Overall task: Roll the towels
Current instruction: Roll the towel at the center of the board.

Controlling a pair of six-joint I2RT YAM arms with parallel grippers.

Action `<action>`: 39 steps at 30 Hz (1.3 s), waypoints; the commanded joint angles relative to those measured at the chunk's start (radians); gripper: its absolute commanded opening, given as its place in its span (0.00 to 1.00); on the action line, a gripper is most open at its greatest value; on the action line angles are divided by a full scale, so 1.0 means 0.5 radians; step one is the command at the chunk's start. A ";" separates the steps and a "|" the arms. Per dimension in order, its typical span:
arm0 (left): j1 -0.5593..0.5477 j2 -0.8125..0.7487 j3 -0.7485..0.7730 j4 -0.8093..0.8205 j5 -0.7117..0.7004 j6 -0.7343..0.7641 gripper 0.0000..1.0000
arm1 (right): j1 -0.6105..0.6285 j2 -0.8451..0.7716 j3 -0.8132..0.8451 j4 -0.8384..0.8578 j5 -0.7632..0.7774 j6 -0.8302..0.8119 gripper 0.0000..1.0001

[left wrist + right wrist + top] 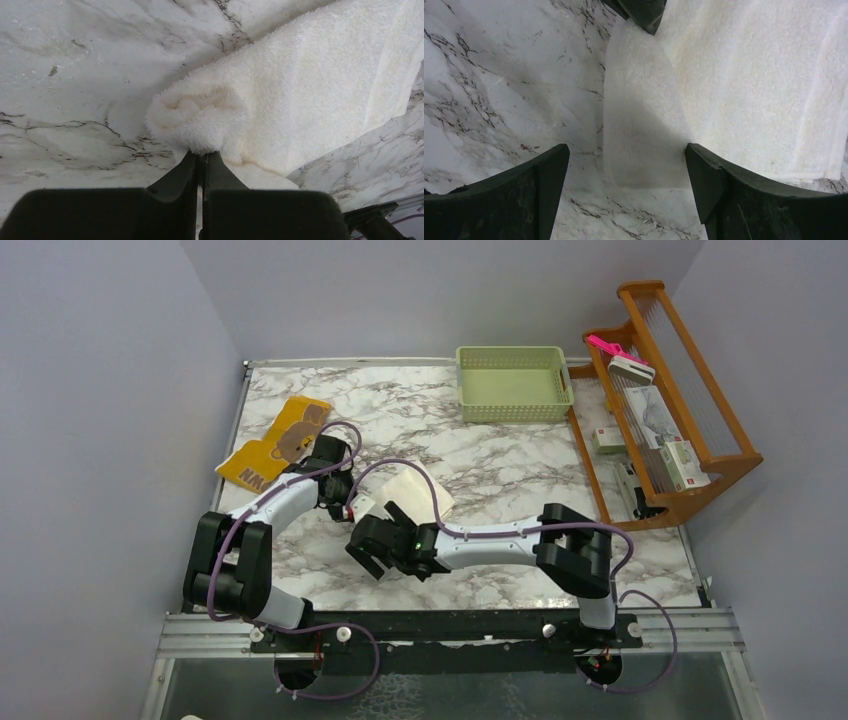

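Towels in view number two, both on the white marble-patterned table (500, 455) with grey veining. You will find the cream-white towel (320, 90) near the table's middle, between the two grippers. It is thick looped terry with a fuzzy nap. One edge of it is turned over into a short, soft cylinder, and the rest lies flat as a broad sheet beside that roll. The mustard-yellow towel (275, 440) lies flat and unrolled near the far left corner, well apart from the first. It is thin and smooth, with a brown bear print and dark lettering. The left gripper (202, 159) has its two dark fingers pressed together, with their tips touching one end of the roll. You cannot tell from the wrist view whether any cloth is pinched between them. The right gripper (626, 150) has its two black, matte, wedge-shaped fingers spread wide apart. They stand on either side of the roll at its other end, and neither finger touches the cloth. One pale green plastic basket (515, 408) with lattice walls stands at the far edge of the table. One slatted wooden rack (735, 455) stands along the right edge, touching the basket's corner and holding several small boxes.
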State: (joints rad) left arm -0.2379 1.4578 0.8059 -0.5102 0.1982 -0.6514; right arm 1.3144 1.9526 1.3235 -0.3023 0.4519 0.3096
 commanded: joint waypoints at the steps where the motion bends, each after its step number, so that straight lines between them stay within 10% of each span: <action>1: -0.006 0.008 0.044 -0.057 -0.059 0.033 0.00 | -0.021 0.080 0.084 -0.075 0.075 0.069 0.88; 7: -0.006 -0.002 0.045 -0.073 -0.059 0.042 0.00 | -0.028 0.178 0.123 -0.115 0.075 0.117 0.80; 23: -0.006 -0.092 0.110 -0.155 -0.073 0.040 0.00 | -0.041 0.125 0.213 -0.153 0.110 0.183 0.01; 27: -0.004 -0.246 0.219 -0.180 -0.117 -0.004 0.02 | -0.204 -0.147 -0.145 0.243 -0.432 0.261 0.01; 33: 0.003 -0.445 0.438 -0.219 -0.156 -0.030 0.43 | -0.550 -0.382 -0.603 0.721 -1.147 0.447 0.01; 39: -0.004 -0.562 0.348 -0.181 0.029 -0.045 0.44 | -0.859 -0.329 -0.882 1.229 -1.830 0.821 0.01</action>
State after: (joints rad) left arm -0.2375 1.1973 1.0245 -0.6010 0.1646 -0.6624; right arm 0.9382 1.7653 0.9447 0.0952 -0.1528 0.5724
